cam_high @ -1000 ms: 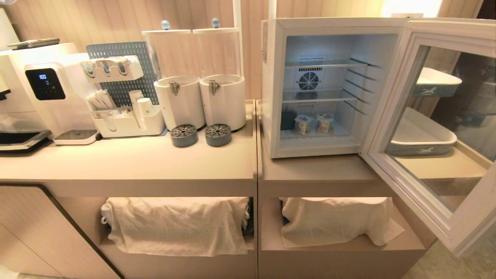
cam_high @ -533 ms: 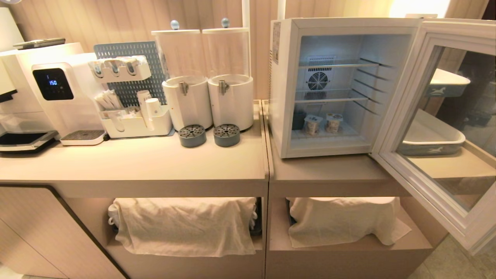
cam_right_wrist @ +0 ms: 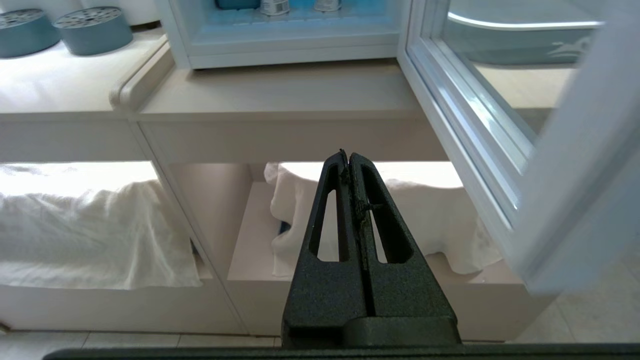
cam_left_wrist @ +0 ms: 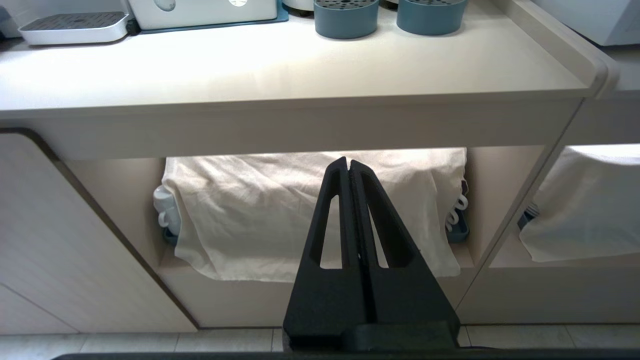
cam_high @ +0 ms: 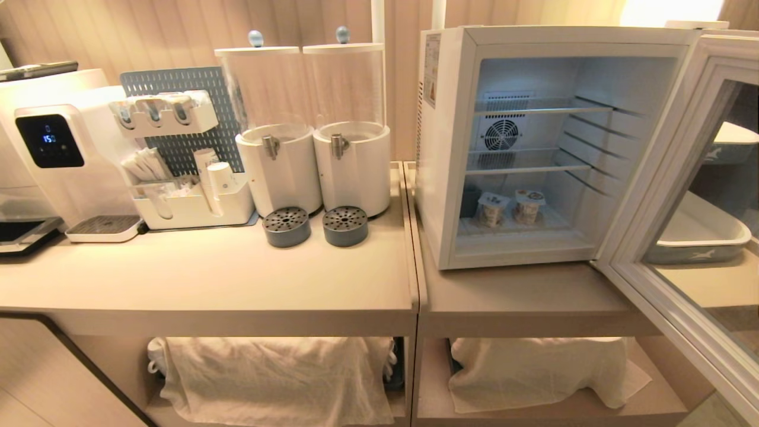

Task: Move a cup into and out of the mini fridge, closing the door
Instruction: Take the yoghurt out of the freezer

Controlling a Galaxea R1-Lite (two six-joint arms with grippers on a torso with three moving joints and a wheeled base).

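The white mini fridge [cam_high: 450, 148] stands on the right counter, lit inside, with wire shelves. Its door [cam_high: 682, 196] is swung wide open to the right. Two small lidded cups [cam_high: 492, 209] [cam_high: 529, 206] sit side by side on the fridge floor. Neither gripper shows in the head view. My left gripper [cam_left_wrist: 348, 162] is shut and empty, low in front of the left cabinet's cloth-covered shelf. My right gripper [cam_right_wrist: 348, 155] is shut and empty, below the counter edge in front of the fridge [cam_right_wrist: 295, 50], with the open door [cam_right_wrist: 575, 175] beside it.
Two clear dispensers [cam_high: 308, 130] with grey drip cups [cam_high: 286, 226] stand left of the fridge. Further left are an organiser with paper cups [cam_high: 220, 178] and a water machine [cam_high: 53, 154]. White cloths [cam_high: 273, 373] [cam_high: 539, 370] drape the lower shelves. Trays [cam_high: 699, 237] lie behind the door.
The whole head view has shifted: the counter and fridge now look nearer and lower, so the camera has moved. Nothing on the counter has moved by itself.
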